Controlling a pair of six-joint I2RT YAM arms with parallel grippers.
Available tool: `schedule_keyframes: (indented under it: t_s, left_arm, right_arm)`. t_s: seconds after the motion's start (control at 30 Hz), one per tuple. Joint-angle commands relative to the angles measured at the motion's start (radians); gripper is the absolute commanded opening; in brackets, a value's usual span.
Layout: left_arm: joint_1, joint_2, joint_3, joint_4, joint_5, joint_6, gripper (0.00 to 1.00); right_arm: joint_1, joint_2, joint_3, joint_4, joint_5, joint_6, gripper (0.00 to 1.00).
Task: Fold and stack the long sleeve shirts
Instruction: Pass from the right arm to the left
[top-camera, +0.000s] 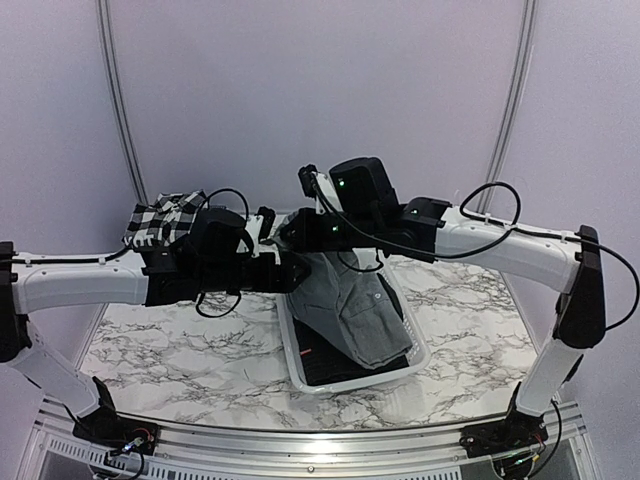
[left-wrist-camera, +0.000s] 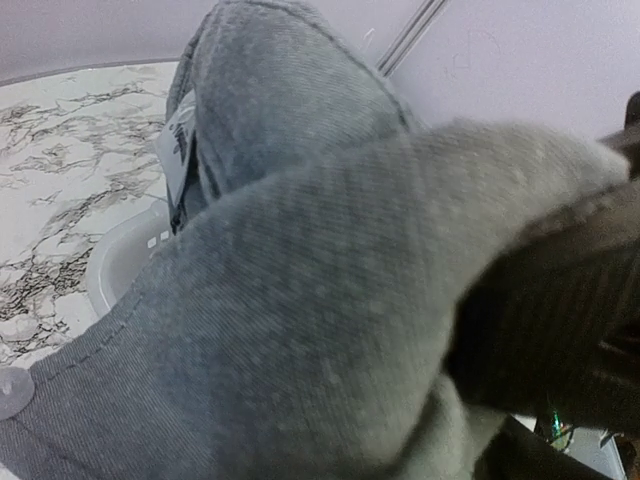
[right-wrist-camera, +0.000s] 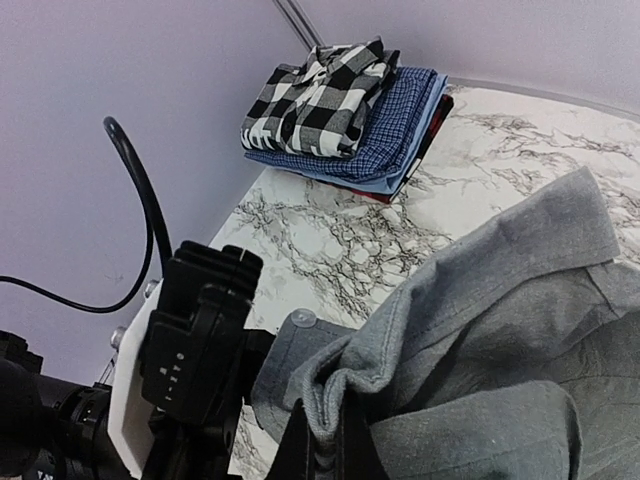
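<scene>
Over white basket (top-camera: 292, 352), grey shirt (top-camera: 352, 310) hanging, checked shirt (top-camera: 160, 218) far-left.

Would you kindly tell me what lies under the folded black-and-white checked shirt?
Beneath the black-and-white checked shirt lies a folded blue cloth shirt; under that, a light blue one, then only a dark red-edged sliver shows, the rest covered.

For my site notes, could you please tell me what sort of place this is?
Probably a robotics lab booth rather than a home: plain pale partition walls with metal rails, a marble-patterned tabletop on an aluminium frame, and two white-and-black robot arms bolted at its edge.
</scene>
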Motion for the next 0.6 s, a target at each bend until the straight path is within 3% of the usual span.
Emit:
schedule_keyframes:
  t_s: [0.0, 0.1, 0.17, 0.2, 0.23, 0.4, 0.57]
  left_arm:
    - [-0.013, 0.028, 0.049, 0.102, -0.071, -0.026, 0.9]
    - [-0.018, 0.045, 0.058, 0.151, -0.065, -0.033, 0.66]
    - [-0.018, 0.051, 0.074, 0.155, -0.09, -0.029, 0.36]
    - [-0.018, 0.05, 0.079, 0.153, -0.11, -0.026, 0.16]
    - [-0.018, 0.047, 0.084, 0.151, -0.13, -0.022, 0.04]
    - [-0.018, -0.001, 0.124, 0.144, -0.231, 0.037, 0.0]
    - [-0.017, -0.022, 0.252, 0.116, -0.262, 0.141, 0.0]
  right_arm:
    - [-0.006, -0.034, 0.039, 0.029, 0.009, -0.014, 0.0]
    - [-0.012, -0.053, 0.014, 0.031, 0.021, -0.014, 0.0]
    - [-0.019, -0.073, -0.011, 0.03, 0.033, -0.014, 0.0]
    - [-0.026, -0.086, -0.025, 0.03, 0.034, -0.014, 0.0]
    - [-0.033, -0.102, -0.042, 0.03, 0.05, -0.014, 0.02]
    - [-0.074, -0.18, -0.109, -0.025, 0.14, -0.038, 0.34]
    - [-0.142, -0.275, -0.213, -0.076, 0.182, -0.054, 0.57]
